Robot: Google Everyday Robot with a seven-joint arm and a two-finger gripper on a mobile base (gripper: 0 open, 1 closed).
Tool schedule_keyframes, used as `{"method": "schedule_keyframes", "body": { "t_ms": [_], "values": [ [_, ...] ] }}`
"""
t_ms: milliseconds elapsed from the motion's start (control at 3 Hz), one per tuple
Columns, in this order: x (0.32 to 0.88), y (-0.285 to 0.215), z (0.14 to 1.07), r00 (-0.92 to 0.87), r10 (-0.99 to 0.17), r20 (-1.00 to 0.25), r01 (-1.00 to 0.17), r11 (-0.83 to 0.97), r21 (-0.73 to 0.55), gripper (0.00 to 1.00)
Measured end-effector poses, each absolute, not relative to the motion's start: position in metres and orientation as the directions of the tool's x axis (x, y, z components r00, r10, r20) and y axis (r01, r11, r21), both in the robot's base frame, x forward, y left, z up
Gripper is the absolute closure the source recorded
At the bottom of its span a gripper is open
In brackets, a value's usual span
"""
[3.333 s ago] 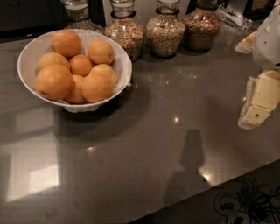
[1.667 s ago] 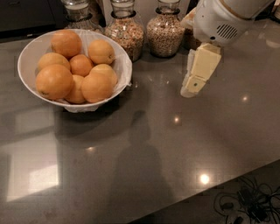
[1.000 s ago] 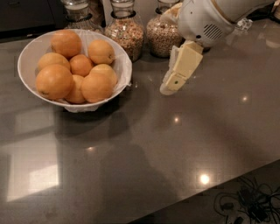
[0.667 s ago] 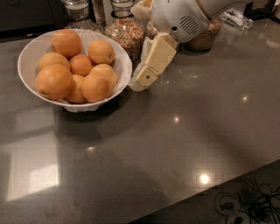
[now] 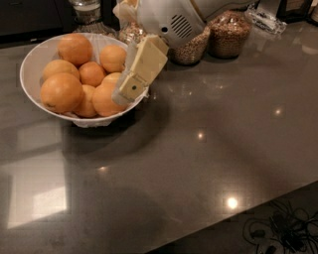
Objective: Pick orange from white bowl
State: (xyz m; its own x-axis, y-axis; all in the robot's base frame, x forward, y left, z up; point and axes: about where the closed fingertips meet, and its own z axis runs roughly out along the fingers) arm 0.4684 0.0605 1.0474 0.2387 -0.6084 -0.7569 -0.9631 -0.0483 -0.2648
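The white bowl (image 5: 31, 67) stands at the far left of the grey counter and holds several oranges (image 5: 61, 91). My gripper (image 5: 130, 84) reaches in from the upper middle, its cream finger (image 5: 141, 67) hanging over the bowl's right rim, right in front of the nearest orange (image 5: 105, 99). The white arm housing (image 5: 171, 22) is behind it and hides part of the jars.
Glass jars of grains (image 5: 227, 32) stand along the back edge of the counter (image 5: 198, 163). Another jar (image 5: 87, 11) is behind the bowl. Cables (image 5: 278, 230) lie on the floor past the counter's front right edge.
My gripper has swept left across the counter from the right edge to the bowl's right rim. The bowl and oranges have not moved.
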Motion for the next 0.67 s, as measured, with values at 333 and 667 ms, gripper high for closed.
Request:
{"method": "schedule_keyframes", "body": {
  "t_ms": [333, 667],
  "values": [
    [0.474, 0.077, 1.033, 0.212, -0.579, -0.787, -0.973, -0.052, -0.224, 0.00],
    [0.490, 0.095, 1.006, 0.155, -0.570, -0.807, -0.987, -0.048, -0.156, 0.00]
  ]
}}
